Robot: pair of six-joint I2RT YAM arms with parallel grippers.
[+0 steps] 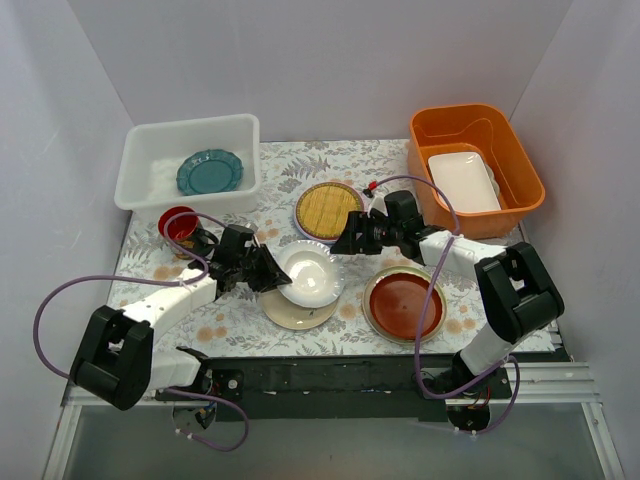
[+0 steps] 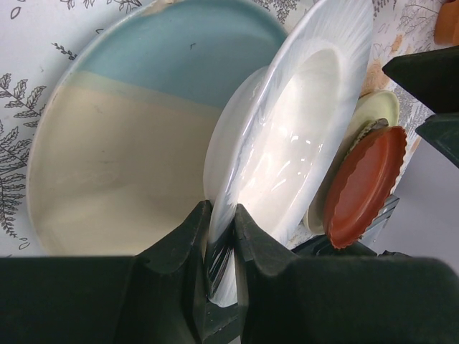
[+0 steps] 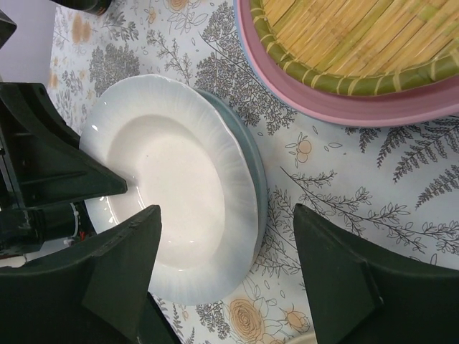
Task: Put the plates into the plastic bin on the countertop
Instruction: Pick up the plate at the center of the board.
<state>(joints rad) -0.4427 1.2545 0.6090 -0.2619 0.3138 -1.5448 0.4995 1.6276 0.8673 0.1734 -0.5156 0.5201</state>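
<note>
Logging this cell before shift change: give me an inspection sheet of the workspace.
Surface: countertop, fern-and-flower print.
Job's things: teal plate in plastic bin; white plate tilted over cream-and-blue plate; woven plate and red-brown plate each stacked on another plate.
Clutter: red mug beside the bin; orange tub holding a white dish.
Pincers: left pincer shut on the white plate's rim; right pincer open, near it.
Cables: purple cables loop from each arm.
Surroundings: plain walls; nothing else seen.
</note>
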